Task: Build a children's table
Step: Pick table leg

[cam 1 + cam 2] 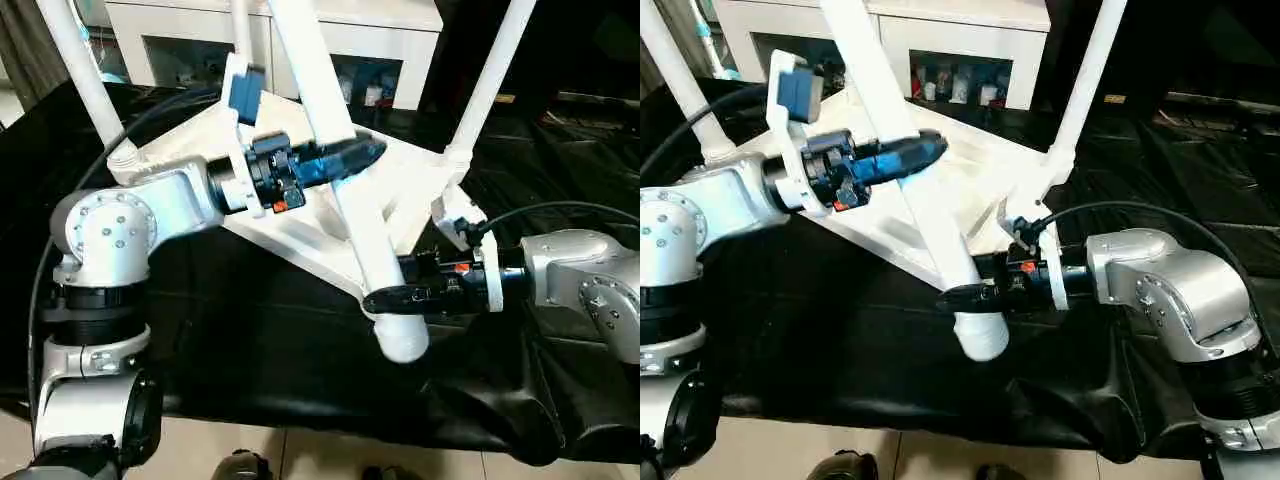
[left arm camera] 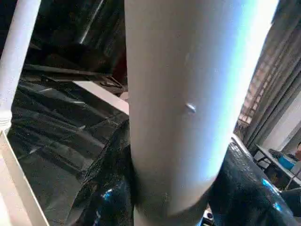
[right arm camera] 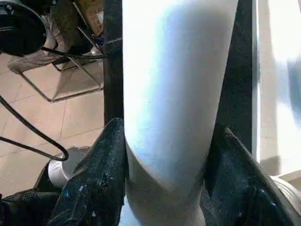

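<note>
Table top point(image 1: 300, 225), white plastic, lying upside down on black sheeting point(image 1: 260, 340) over the tabletop, ribbed underside up. Three legs standing in corner sockets: far left leg point(image 1: 85, 80), far right leg point(image 1: 492, 80), a third leg point(image 1: 240, 30) at the back edge, mostly cut off by the frame. Fourth leg point(image 1: 340, 170), long tapered white tube, slanting from upper centre down toward the near corner of the top, its rounded end point(image 1: 400, 335) hanging just past the near edge, over the sheeting. Not upright; whether seated in a socket cannot be told.

Left hand point(image 1: 350, 158) closed around the fourth leg at mid-length, black fingers point(image 2: 110, 207) flanking the tube on both sides in the left wrist view. Right hand point(image 1: 395, 297) clamped on the same leg near its lower end, fingers point(image 3: 94, 183) pressed to either side of the tube.

White cabinet point(image 1: 300, 40) with open shelves behind the work. Tiled floor point(image 3: 51, 113) and a metal chair frame point(image 3: 66, 80) in the right wrist view.
</note>
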Controlling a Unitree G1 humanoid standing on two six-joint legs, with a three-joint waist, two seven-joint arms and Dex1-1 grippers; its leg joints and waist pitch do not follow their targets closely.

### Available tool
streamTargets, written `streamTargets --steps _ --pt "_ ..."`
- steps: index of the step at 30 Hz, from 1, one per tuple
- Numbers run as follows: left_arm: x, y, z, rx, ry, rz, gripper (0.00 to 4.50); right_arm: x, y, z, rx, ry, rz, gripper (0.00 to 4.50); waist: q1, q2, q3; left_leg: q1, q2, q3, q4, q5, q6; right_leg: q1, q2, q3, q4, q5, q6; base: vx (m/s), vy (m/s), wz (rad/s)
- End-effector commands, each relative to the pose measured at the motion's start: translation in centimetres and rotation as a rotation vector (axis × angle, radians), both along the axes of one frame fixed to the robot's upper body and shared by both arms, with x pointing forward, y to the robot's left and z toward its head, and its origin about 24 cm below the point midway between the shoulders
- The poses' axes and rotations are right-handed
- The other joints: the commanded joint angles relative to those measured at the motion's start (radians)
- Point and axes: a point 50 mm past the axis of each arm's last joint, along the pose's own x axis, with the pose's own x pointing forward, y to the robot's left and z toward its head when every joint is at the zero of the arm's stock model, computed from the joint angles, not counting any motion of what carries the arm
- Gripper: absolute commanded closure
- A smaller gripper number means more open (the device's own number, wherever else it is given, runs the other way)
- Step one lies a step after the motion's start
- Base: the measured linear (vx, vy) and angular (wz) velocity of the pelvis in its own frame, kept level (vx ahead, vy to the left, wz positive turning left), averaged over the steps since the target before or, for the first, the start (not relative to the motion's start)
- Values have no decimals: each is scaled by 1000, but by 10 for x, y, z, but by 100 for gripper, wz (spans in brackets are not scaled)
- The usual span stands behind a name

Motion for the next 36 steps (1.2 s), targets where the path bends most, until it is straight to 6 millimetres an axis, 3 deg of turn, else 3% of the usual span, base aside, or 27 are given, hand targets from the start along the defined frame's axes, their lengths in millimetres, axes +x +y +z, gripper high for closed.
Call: streamTargets --steps 1,10,13,15,19,27,28,36 --pt "-7 -3 12 -44 -45 -82 278 3 -9 -10 -67 17 -65 261 -1 -7 -76 31 31 -17 -74 -266 -26 40 -37 30 -72 -320 -185 0 0 0" --pt "-6 -1 12 -46 -37 -54 278 7 -8 -8 -46 -2 -89 265 -2 -5 -73 32 32 -18 -76 -284 -31 39 -37 30 -74 -339 -182 0 0 0" --pt "6 1 9 -79 20 80 208 11 -6 -6 -21 -37 -138 265 -2 -7 -71 32 31 -17 -75 -297 -38 37 -38 30 -77 -358 -183 0 0 0" --pt "7 2 8 -69 17 106 206 13 -5 -6 -16 -50 -161 265 -3 -9 -70 29 29 -18 -76 -298 -41 36 -37 29 -80 -375 -173 0 0 0" --pt "16 -8 -12 55 0 319 166 22 2 -5 3 -116 -278 265 -8 -10 -68 30 32 -22 -82 -324 -52 33 -37 28 -89 -424 -126 0 0 0" --pt "11 -29 -29 77 49 475 166 24 20 -9 24 -174 -370 265 -6 -7 -74 27 33 -20 -81 -281 -45 35 -33 30 -83 -325 -133 0 0 0" --pt "10 -33 -32 67 86 513 195 25 25 -9 29 -187 -387 265 -8 -7 -73 24 33 -20 -81 -283 -48 36 -32 30 -80 -307 -143 0 0 0" --pt "13 -28 -35 32 99 627 243 28 28 -7 28 -211 -427 265 -7 -10 -75 24 30 -19 -81 -272 -37 39 -31 28 -84 -304 -129 0 0 0"
